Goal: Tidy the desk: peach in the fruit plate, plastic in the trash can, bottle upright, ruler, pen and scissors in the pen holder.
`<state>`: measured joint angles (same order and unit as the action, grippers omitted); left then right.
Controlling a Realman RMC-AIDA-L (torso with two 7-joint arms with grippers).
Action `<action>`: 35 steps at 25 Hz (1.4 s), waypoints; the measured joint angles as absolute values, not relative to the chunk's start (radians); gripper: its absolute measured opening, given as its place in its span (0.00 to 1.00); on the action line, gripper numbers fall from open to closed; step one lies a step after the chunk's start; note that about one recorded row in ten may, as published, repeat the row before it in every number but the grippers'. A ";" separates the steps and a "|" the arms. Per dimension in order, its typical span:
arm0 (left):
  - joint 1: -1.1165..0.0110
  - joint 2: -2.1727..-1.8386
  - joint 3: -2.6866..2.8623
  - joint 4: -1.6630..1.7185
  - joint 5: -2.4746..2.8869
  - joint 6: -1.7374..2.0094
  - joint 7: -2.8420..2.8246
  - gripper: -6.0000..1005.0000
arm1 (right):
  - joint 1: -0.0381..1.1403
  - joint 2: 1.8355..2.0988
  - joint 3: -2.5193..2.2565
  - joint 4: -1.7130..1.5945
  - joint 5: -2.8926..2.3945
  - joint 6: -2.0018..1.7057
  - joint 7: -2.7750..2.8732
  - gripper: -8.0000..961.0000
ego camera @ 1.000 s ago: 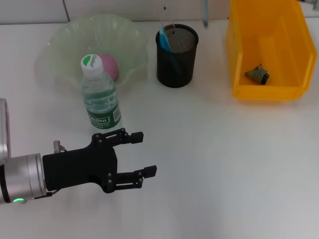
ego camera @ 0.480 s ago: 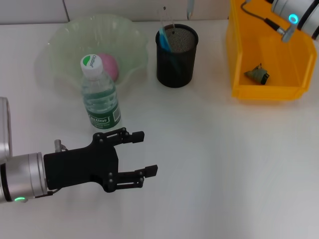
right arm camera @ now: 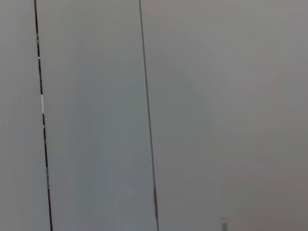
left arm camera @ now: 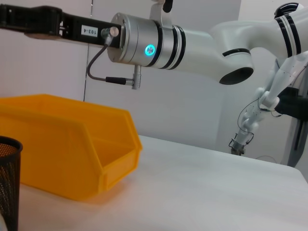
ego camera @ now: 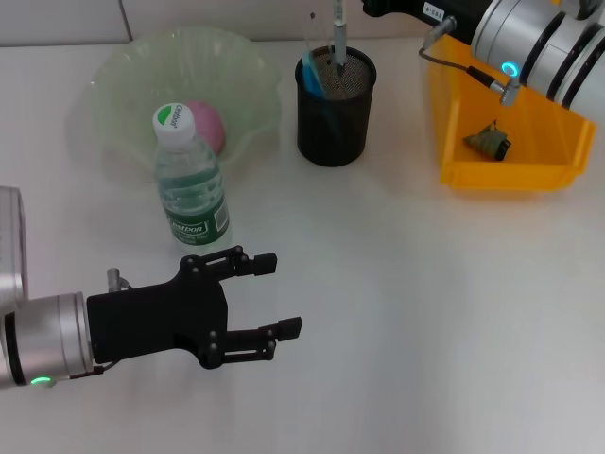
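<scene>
A grey pen (ego camera: 337, 33) hangs upright with its tip at the mouth of the black mesh pen holder (ego camera: 336, 109). My right gripper (ego camera: 378, 6) reaches in from the top right, shut on the pen's upper end at the picture's edge. A blue-handled item (ego camera: 310, 76) and a thin clear strip stand in the holder. The pink peach (ego camera: 205, 126) lies in the green fruit plate (ego camera: 123, 66). In front of the plate the bottle (ego camera: 191, 184) stands upright. Crumpled plastic (ego camera: 488, 141) lies in the yellow trash can (ego camera: 454, 104). My left gripper (ego camera: 279, 293) is open, low, just in front of the bottle.
The right arm (ego camera: 534, 38) hangs over the yellow bin. In the left wrist view the same arm (left arm camera: 168, 43) sits above the yellow bin (left arm camera: 72, 159), with the holder's rim (left arm camera: 7, 183) beside it. The right wrist view holds only grey wall.
The right arm has swung in from the top right, carrying the pen leftward and down to the holder's mouth. The left gripper has barely shifted.
</scene>
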<state>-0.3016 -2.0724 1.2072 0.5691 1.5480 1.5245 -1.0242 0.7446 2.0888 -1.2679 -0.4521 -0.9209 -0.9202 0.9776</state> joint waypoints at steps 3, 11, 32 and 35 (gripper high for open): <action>-0.300 -2.072 1.207 0.569 1.548 1.525 -1.024 0.81 | 0.749 2.089 -1.267 -0.440 -0.920 -0.911 0.966 0.22; -0.295 -2.072 1.207 0.569 1.548 1.527 -1.010 0.81 | 0.750 2.089 -1.271 -0.413 -0.923 -0.899 0.935 0.22; -0.282 -2.069 1.196 0.571 1.523 1.569 -1.009 0.81 | 0.299 2.059 -1.187 -0.906 -1.313 -1.464 1.348 0.73; -0.281 -2.068 1.195 0.570 1.522 1.569 -1.009 0.81 | 0.258 2.062 -1.082 -0.921 -1.547 -1.633 1.358 0.82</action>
